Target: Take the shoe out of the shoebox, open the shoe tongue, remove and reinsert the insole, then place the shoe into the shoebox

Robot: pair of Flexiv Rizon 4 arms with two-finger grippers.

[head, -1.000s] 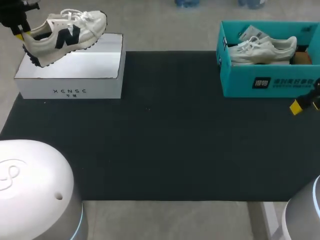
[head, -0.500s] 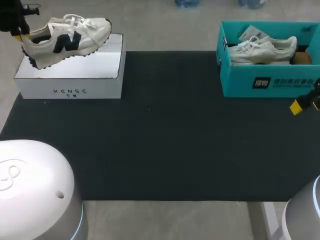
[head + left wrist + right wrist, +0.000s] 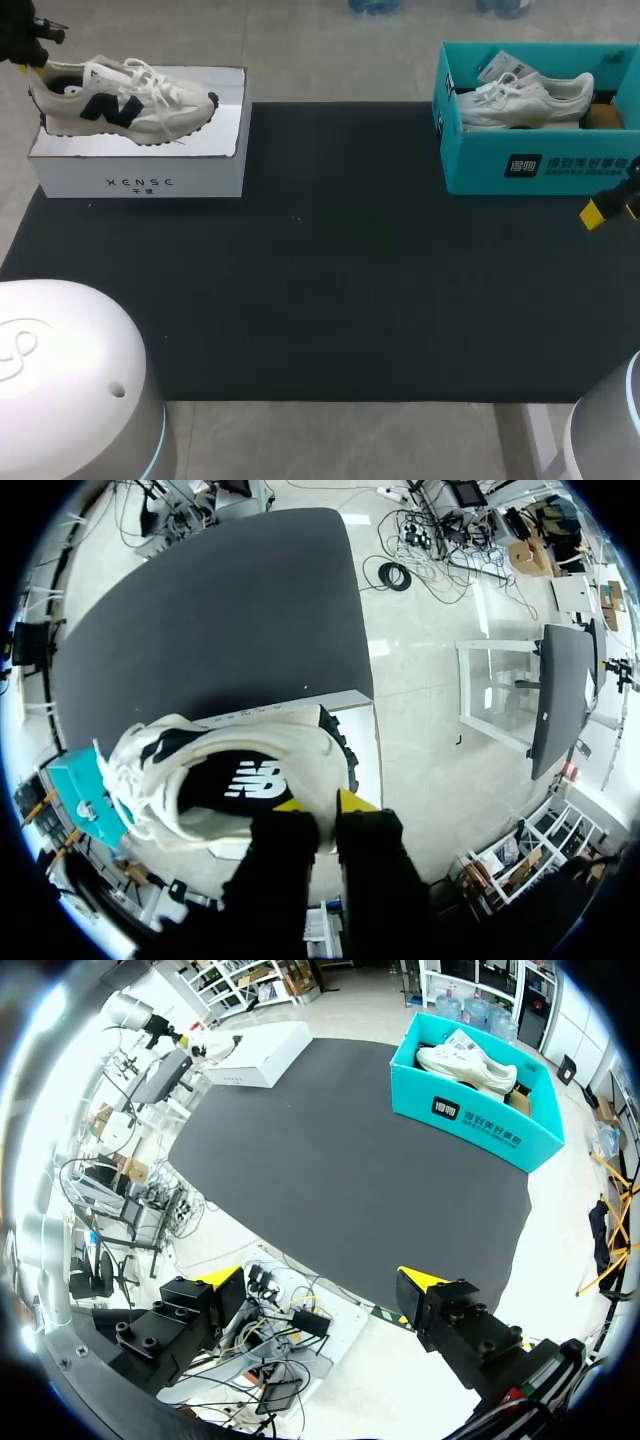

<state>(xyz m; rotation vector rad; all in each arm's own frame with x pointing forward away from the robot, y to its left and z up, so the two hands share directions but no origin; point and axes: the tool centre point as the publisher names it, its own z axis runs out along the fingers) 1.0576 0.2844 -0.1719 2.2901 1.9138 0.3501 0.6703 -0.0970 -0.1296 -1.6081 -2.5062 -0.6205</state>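
A cream shoe (image 3: 120, 100) with a black letter on its side lies level over the white shoebox (image 3: 140, 170) at the far left, toe toward the middle. My left gripper (image 3: 27, 64) is shut on its heel collar. In the left wrist view the yellow tips of the left gripper (image 3: 315, 805) pinch the heel rim of the shoe (image 3: 190, 770), one inside and one outside, above the box edge (image 3: 350, 702). My right gripper (image 3: 594, 213) hangs open and empty at the right edge. In the right wrist view that gripper (image 3: 322, 1285) is off the mat's near side.
A teal box (image 3: 540, 165) at the far right holds a second pale shoe (image 3: 525, 98) and some paper. It also shows in the right wrist view as the teal box (image 3: 470, 1120). A black mat (image 3: 330, 260) covers the table between the two boxes.
The shoe has come down from a toe-up tilt to lie level over the white shoebox, and my left gripper has shifted slightly left with the heel. The right arm has not moved.
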